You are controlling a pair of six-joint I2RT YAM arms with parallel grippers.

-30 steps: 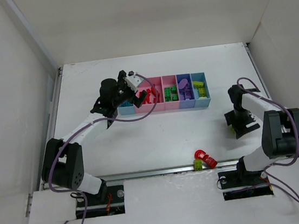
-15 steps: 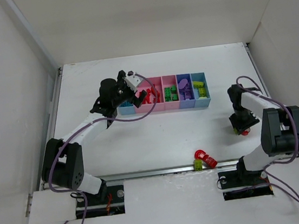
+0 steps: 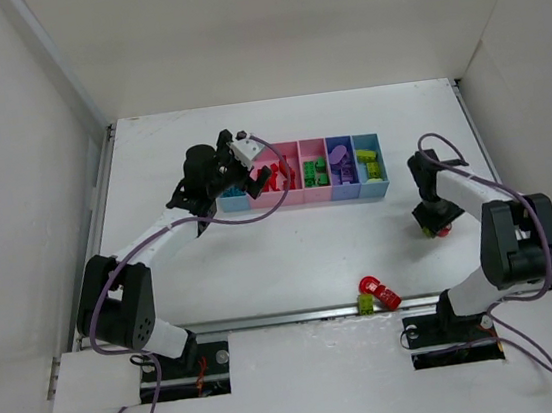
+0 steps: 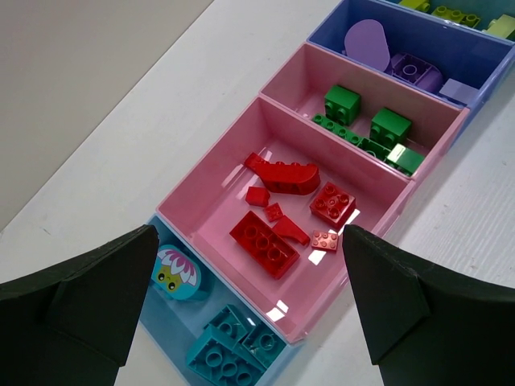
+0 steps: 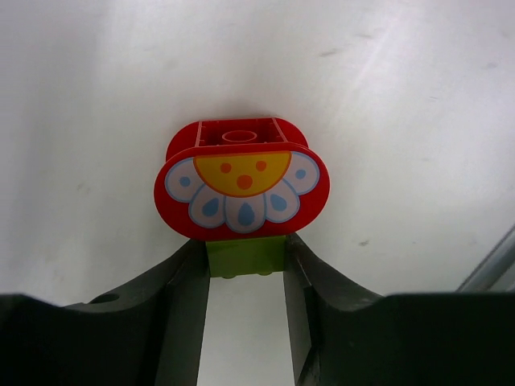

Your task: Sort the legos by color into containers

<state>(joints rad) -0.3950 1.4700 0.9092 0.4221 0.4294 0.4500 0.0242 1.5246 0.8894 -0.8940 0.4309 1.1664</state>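
**A:** How many containers (image 3: 301,200)?

**B:** Five, joined in one row. The left gripper (image 3: 239,171) hangs over them, fingers spread wide, holding nothing.

**A:** And the right gripper (image 3: 432,225)?

**B:** It pinches one yellow-green brick (image 5: 245,257) with one red flower brick (image 5: 241,189) stuck on it. It is well apart from the bins, on the table's (image 3: 292,255) right side.

**A:** Loose ones?

**B:** Two: a red lego (image 3: 378,291) and a yellow-green lego (image 3: 367,303), side by side at the near edge.

**A:** Anything only the left wrist sees?

**B:** The flower-face brick in the end bin.
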